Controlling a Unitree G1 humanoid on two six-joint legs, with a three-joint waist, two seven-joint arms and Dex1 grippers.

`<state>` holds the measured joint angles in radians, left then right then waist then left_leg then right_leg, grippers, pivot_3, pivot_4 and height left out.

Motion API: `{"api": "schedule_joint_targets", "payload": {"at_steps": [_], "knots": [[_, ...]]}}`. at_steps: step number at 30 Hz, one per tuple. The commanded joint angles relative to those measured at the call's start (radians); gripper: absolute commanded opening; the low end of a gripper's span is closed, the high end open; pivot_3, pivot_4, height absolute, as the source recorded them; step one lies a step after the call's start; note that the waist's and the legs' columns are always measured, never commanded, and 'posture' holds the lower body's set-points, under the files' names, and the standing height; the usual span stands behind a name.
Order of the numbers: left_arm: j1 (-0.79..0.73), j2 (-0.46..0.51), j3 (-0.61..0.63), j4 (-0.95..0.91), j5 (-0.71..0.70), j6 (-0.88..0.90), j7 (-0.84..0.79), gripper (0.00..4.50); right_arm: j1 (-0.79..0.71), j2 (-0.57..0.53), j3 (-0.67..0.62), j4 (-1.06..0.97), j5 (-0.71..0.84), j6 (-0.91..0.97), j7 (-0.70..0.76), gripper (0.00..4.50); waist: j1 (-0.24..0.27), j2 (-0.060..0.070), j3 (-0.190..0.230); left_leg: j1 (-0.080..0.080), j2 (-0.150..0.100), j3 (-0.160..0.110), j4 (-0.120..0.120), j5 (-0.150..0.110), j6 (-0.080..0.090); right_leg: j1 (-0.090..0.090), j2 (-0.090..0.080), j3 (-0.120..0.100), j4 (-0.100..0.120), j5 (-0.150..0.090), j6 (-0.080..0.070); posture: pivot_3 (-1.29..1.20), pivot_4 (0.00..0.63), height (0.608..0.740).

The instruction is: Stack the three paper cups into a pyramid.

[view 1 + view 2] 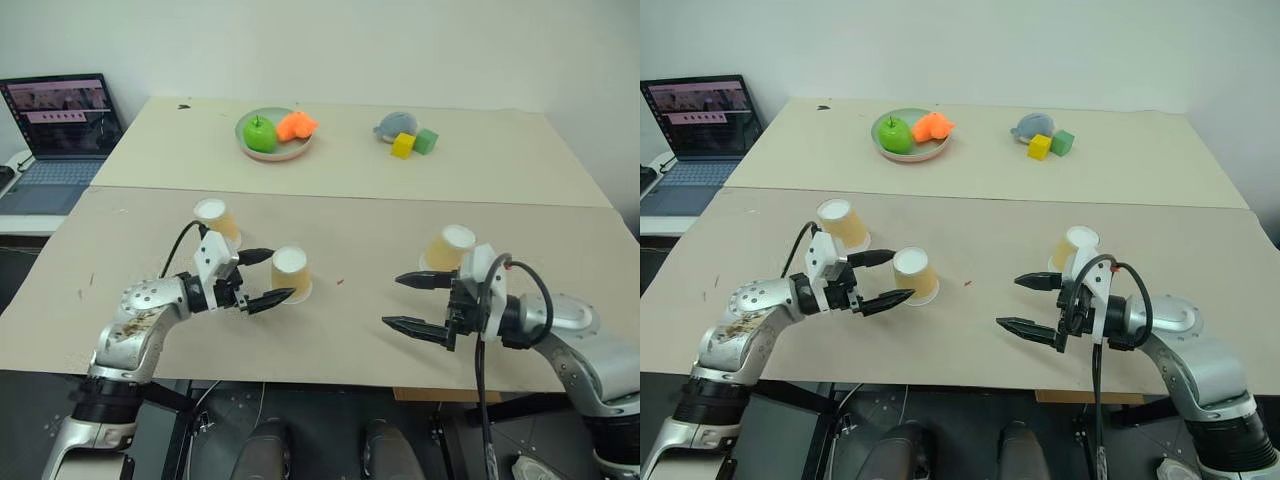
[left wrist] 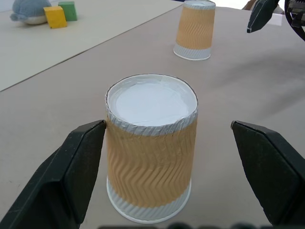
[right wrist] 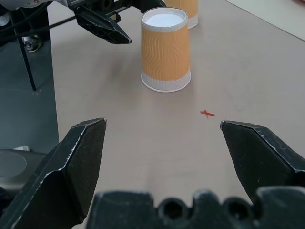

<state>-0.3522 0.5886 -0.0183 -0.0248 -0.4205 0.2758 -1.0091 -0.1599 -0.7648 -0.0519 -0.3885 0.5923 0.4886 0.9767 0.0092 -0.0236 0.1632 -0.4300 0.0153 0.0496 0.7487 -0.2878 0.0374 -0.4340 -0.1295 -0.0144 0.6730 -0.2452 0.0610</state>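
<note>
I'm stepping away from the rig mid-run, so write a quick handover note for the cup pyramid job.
Left claw: open, straddling the middle cup, not closed on it.
Right claw: open, empty, over bare table, in front of the right cup.
Cups: all three upside down, standing apart on the near table; the left cup is behind the left claw.
Done: nothing stacked, no base pair yet.
Left: set two cups side by side, then place the third on top.

Paper cups [image 2: 151, 157]: ribbed, matt tan sleeves, smooth white ends. Gripper fingers [image 2: 76, 167]: matt black plastic. Table [image 1: 350, 330]: matt beige.
</note>
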Motion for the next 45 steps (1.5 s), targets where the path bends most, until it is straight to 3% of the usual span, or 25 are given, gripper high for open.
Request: {"api": "schedule_joint_targets", "payload": {"at_steps": [1,14,17,20,28,37,45], "knots": [[-0.05,-0.01,-0.003,0.022,0.008,-0.017,-0.016,4.5,0.008,0.006,-0.052,-0.051,0.021,-0.01,-0.023,4.49,0.001,0.0,0.0,0.0,0.0,0.0,0.0,0.0,0.0,0.0,0.0,0.0,0.0,0.0,0.0,0.0,0.15,0.678],[-0.103,-0.065,-0.02,0.06,0.007,-0.01,-0.039,4.5,0.025,-0.002,-0.086,-0.079,0.044,0.003,-0.054,4.49,0.002,0.0,0.0,0.0,0.0,0.0,0.0,0.0,0.0,0.001,0.0,0.0,0.0,0.0,0.0,0.0,0.15,0.678],[-0.107,-0.077,-0.008,0.065,0.006,-0.017,-0.03,3.69,0.025,-0.004,-0.094,-0.081,0.05,0.008,-0.055,4.5,0.002,0.0,0.0,0.0,0.0,0.0,0.0,0.0,0.0,0.0,0.0,0.0,0.0,0.0,0.0,0.0,0.15,0.678],[-0.125,-0.084,-0.009,0.086,0.025,-0.004,-0.005,2.61,0.026,-0.002,-0.101,-0.079,0.05,0.008,-0.061,4.5,0.002,0.0,0.0,0.0,0.0,0.0,0.0,0.0,0.0,0.0,0.0,0.0,0.0,0.0,0.0,0.0,0.15,0.678],[-0.178,-0.108,-0.018,0.111,0.032,-0.018,-0.001,2.61,0.016,0.004,-0.117,-0.075,0.056,0.008,-0.071,4.5,0.003,0.0,0.0,0.0,0.0,0.0,0.0,0.0,0.0,0.001,0.0,0.0,0.0,0.0,0.0,0.0,0.15,0.678],[-0.37,-0.234,-0.095,0.193,0.011,0.014,-0.087,2.61,0.03,-0.011,-0.128,-0.104,0.086,0.033,-0.074,4.5,0.003,-0.001,0.0,0.0,-0.001,-0.001,0.001,0.0,0.0,0.002,0.0,0.0,-0.001,0.0,0.0,0.0,0.15,0.678],[-0.446,-0.3,-0.172,0.4,0.096,-0.11,-0.18,2.61,0.096,-0.005,-0.189,-0.18,0.104,0.062,-0.123,4.5,0.002,-0.001,0.001,0.0,-0.001,0.0,0.001,0.0,0.0,0.001,0.0,0.0,0.0,0.0,0.0,0.0,0.15,0.678]]}}
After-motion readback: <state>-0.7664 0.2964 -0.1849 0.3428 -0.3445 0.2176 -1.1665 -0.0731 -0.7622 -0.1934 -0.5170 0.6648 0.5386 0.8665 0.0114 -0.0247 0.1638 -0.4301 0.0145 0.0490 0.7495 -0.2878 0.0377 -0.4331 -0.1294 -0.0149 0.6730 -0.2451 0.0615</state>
